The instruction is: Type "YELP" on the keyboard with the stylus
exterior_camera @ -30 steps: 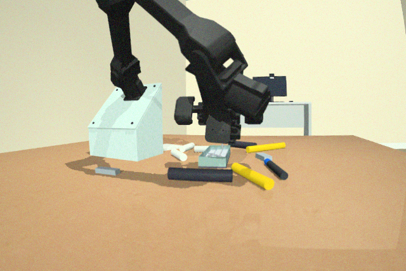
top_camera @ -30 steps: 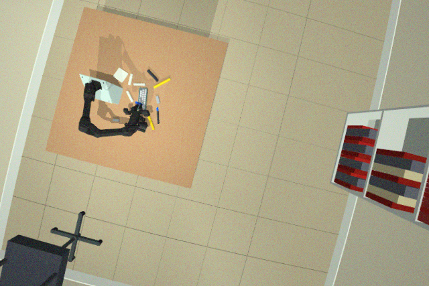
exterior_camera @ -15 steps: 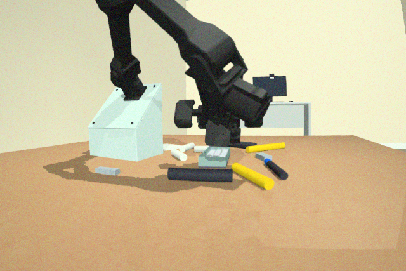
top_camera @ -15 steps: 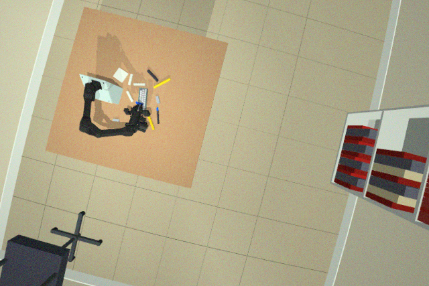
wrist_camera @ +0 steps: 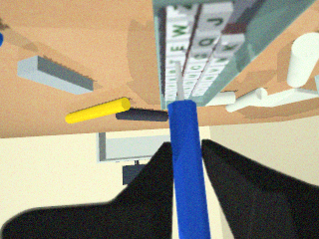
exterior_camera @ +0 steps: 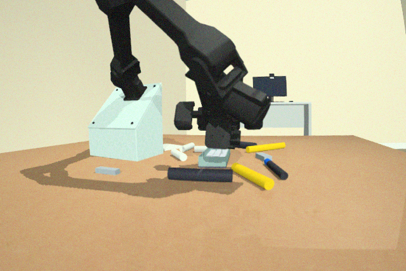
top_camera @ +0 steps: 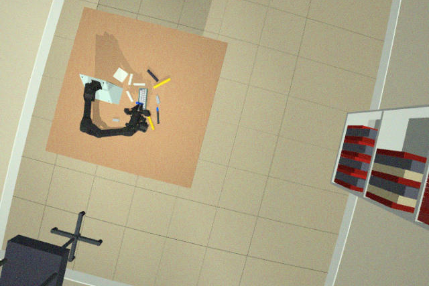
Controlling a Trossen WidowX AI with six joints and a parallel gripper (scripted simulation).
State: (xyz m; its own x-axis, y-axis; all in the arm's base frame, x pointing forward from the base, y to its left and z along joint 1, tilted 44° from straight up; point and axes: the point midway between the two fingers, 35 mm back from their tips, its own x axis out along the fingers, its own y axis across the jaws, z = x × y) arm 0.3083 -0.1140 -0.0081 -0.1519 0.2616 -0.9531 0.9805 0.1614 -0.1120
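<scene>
The black angular fingers (top_camera: 139,106) (exterior_camera: 219,136) are clenching the blue cylindrical stylus (wrist_camera: 185,134) (top_camera: 139,103), and its thin pale tip is pointing ahead of them, over the lettered keys. The teal rectangular keyboard with white keys (top_camera: 142,94) (exterior_camera: 213,160) (wrist_camera: 161,60) is sitting below the fingers on the tan counter (top_camera: 179,102) (exterior_camera: 203,228) (wrist_camera: 60,20); whether a key is going down, nobody can tell.

The arm (top_camera: 112,132) (exterior_camera: 163,9) arches up and bends down to the gripper (top_camera: 139,104) (exterior_camera: 220,146) (wrist_camera: 186,144), which points downward, its fingers clamped.
</scene>
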